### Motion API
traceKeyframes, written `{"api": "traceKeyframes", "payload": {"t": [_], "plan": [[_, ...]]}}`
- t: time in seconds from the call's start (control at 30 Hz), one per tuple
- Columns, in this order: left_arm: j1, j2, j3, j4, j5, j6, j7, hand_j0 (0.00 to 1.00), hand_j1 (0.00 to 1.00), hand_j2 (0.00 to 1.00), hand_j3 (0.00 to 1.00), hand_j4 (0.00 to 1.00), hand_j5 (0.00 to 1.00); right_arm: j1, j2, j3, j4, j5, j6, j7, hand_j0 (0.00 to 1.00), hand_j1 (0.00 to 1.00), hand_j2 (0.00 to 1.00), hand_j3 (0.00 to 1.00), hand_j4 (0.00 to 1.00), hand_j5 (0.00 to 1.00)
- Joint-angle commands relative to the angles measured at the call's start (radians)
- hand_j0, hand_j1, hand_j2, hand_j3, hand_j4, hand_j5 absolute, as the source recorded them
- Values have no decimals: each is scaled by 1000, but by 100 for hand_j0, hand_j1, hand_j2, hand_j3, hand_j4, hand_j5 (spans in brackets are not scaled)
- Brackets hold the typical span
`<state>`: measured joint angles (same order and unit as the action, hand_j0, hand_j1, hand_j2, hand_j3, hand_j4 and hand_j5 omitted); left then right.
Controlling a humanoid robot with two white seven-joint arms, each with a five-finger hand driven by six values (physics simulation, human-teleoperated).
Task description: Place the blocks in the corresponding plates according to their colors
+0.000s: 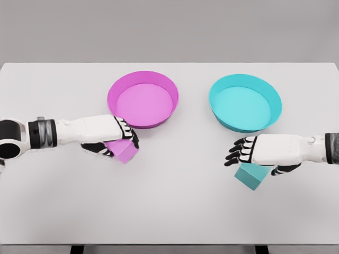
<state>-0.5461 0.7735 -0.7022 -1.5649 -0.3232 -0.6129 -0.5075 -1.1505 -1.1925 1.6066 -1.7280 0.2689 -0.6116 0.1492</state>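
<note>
A pink block [125,152] lies on the white table just in front of the pink plate [142,123]. My left hand [119,143] comes in from the left and is shut on this block, fingers curled over its top and thumb on its near left side. A teal block [252,177] lies in front of the teal plate [239,127]. My right hand [255,160] is right above it, palm down, fingers spread towards the left and thumb beside the block's right edge. It looks open, and the palm hides the top of the block. Both plates hold nothing.
The white table [175,206] spans the whole view, its front edge along the bottom of the picture. The two plates stand side by side at the middle back, a gap between them.
</note>
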Motion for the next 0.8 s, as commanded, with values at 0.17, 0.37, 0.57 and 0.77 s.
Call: {"api": "traceKeyframes", "payload": {"t": [0.17,0.37,0.57,0.77], "plan": [[-31,15,-11,-43,24,2,3,61,61,61,61,61,61,11,8,-1,-4,-3,1,24,100,100,100,100,100,100],[-75,12,-7,-44,26,2,3,61,61,61,61,61,61,21,8,-1,-5,-3,1,36,100,100,100,100,100,100],[-137,9,1,-35,24,2,6,61,61,61,61,61,61,23,7,-2,-5,-3,1,70,95,95,95,95,95,95],[-166,1,46,-23,23,2,6,60,60,60,60,60,60,23,7,-7,1,0,1,72,84,84,84,84,84,84]]}}
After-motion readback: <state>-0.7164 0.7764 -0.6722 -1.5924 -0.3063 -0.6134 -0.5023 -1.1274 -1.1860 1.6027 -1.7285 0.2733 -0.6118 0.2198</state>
